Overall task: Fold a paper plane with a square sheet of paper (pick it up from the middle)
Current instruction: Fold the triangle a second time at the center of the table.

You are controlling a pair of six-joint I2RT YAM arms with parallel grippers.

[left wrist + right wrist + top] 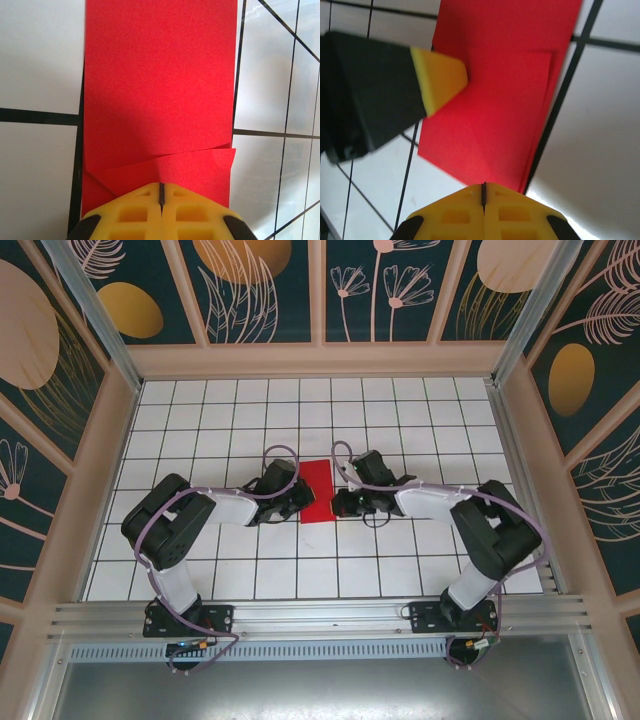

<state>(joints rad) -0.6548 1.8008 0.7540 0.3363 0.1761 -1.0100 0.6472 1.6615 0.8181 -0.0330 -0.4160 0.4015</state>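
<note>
The red square sheet of paper (318, 485) lies on the white grid table, folded into a narrow oblong, not a pointed plane. In the left wrist view the sheet (160, 75) has a slanted flap across its near end. My left gripper (161, 186) is shut, its yellow tips resting on that flap. My right gripper (483, 186) is shut too, with its tips at the near edge of the sheet (495, 100). The left gripper's yellow fingertip (442, 75) presses on the paper's left side. From above, the left gripper (300, 502) and right gripper (338, 504) flank the paper.
The tiled table (300, 570) has free tiles in front, behind and to both sides of the arms. Patterned walls (60, 390) box it in on three sides. An aluminium rail (320, 618) runs along the near edge by the arm bases.
</note>
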